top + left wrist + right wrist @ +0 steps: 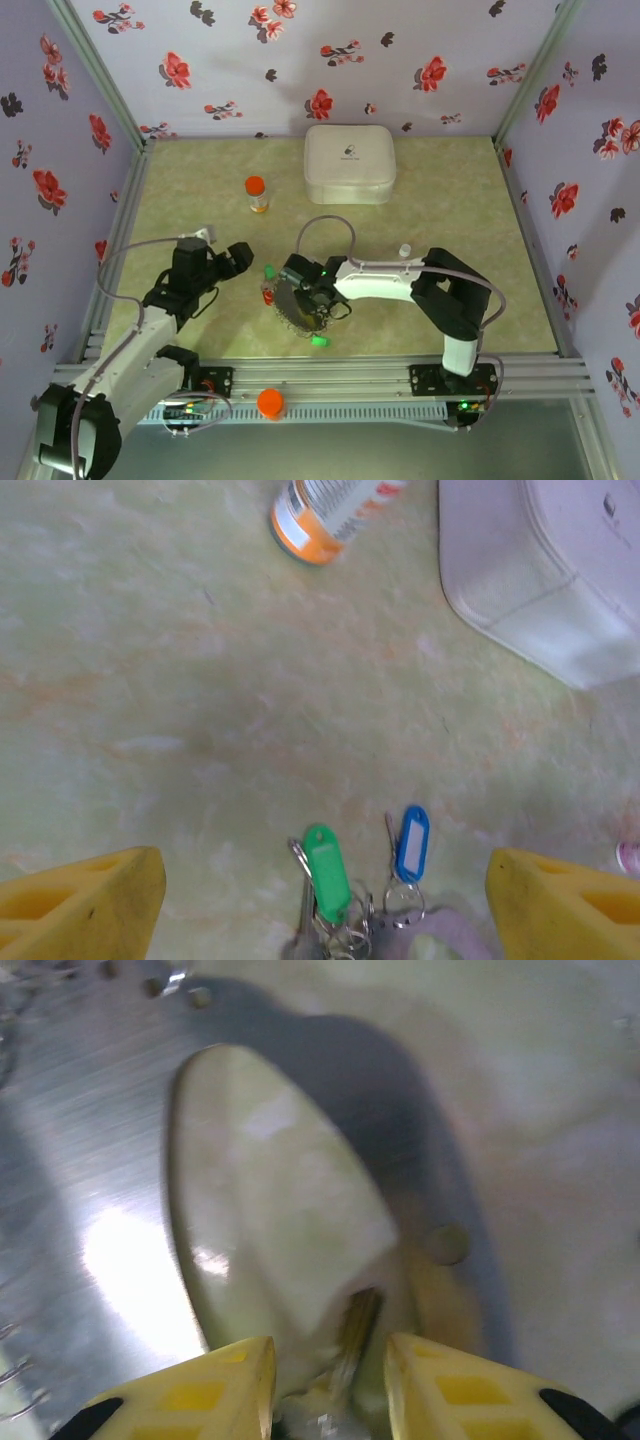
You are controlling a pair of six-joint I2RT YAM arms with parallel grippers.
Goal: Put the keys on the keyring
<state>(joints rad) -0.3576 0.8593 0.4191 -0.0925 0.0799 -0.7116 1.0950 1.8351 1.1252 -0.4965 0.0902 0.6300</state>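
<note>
- Right tool [330,1360] pinches thin metal edge of keyring [80,1160], fingers nearly together.
- Left tool [320,865] wide open, gripping nothing, near keys [412,842].
- Green-tagged and blue-tagged keys lie on bench [200,730] beside keyring.

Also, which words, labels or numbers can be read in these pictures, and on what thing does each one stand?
None can be read.
White case: small dark logo on the lid, too small to read.
Bottle: printed label, too blurred to read.
Blue key tag: white insert, no writing visible.
</note>
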